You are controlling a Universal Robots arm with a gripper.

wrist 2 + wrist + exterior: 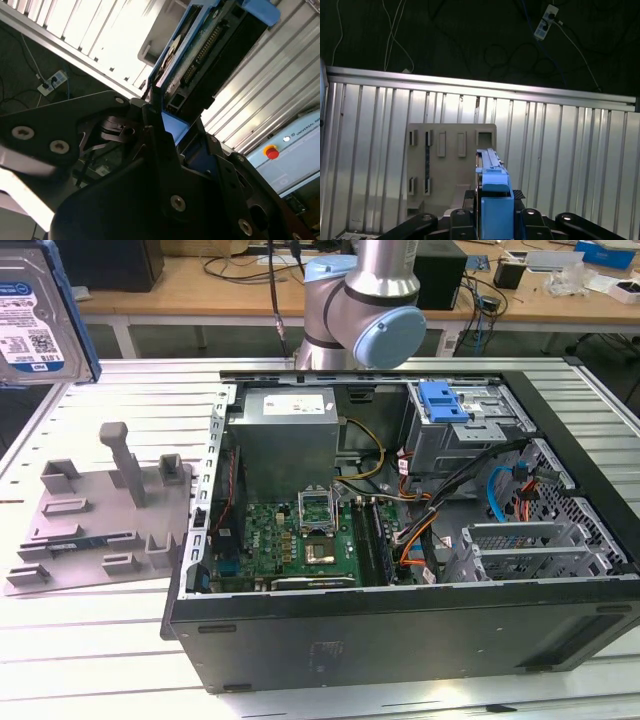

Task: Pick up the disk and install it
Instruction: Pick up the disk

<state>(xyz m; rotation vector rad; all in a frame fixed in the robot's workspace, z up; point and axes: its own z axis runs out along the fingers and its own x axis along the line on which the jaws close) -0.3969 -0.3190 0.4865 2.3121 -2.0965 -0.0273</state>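
Claw (494, 212): clamped tight on the disk (489, 162), gripping its blue bracket from both sides.
Disk: held on edge, raised off the ribbed surface (90, 650), above the grey tray (100, 510).
Surroundings: open computer case (400, 635) just beside the tray.

One disk (35, 315). One grey tray (95, 515) with one upright post (125, 455). One open computer case (400, 640), holding one motherboard (300, 540), one power supply (290, 430) and one drive cage (480, 435) with one blue tab (443, 400). One arm (365, 300), one gripper (494, 202), one ribbed table (100, 660). In the first wrist view, one power strip (547, 22) on the floor (445, 40).
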